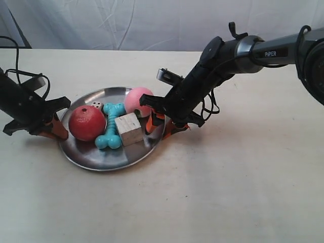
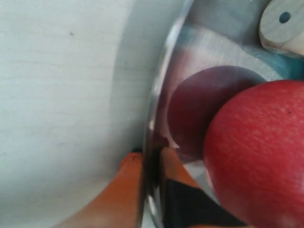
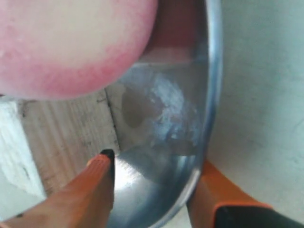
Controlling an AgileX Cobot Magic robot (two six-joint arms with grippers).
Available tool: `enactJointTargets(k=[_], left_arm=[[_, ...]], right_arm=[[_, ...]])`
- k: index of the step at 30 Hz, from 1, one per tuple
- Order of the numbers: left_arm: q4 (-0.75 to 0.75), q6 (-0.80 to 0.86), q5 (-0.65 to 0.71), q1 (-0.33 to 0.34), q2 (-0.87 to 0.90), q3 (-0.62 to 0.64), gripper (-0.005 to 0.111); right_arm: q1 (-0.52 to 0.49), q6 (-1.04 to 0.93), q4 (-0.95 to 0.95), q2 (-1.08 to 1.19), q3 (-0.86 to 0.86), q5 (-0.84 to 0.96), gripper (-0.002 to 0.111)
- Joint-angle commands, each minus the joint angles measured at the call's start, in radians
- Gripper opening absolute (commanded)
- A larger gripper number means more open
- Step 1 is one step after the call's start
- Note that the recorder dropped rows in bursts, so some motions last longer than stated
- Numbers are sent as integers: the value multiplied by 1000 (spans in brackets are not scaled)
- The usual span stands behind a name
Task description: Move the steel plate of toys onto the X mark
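Note:
The steel plate (image 1: 96,152) lies on the table and holds a red ball (image 1: 87,123), a pink ball (image 1: 137,100), a turquoise bone (image 1: 111,132), a wooden cube (image 1: 128,129) and a white die (image 1: 96,106). My left gripper (image 2: 149,154) is shut on the plate's rim (image 2: 156,95) beside the red ball (image 2: 256,152). My right gripper (image 3: 154,164) is open and straddles the opposite rim (image 3: 211,95). One finger is inside near the cube (image 3: 66,133) and the pink ball (image 3: 71,42), and the other is outside. The X mark is out of view.
A pale tabletop (image 1: 228,192) stretches around the plate, with a white cloth backdrop (image 1: 152,20) behind it. The right arm (image 1: 253,50) reaches in from the exterior view's right, and a black cable (image 1: 15,55) hangs by the left arm.

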Motion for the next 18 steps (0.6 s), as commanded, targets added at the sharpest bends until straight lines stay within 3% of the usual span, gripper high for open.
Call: enactJointTargets(k=[1,8,18], left_arm=[[32,32,52,18,-38,9,13],[14,28,54,65,-69,9,31],[32,9,62,74,-81,9,28]], right_arm=[[11,-5,-4,5,-3,-10,45],[11,-5,-11,5,-3,-11,45],[-25,-3,-71,-25,-3,19,45]])
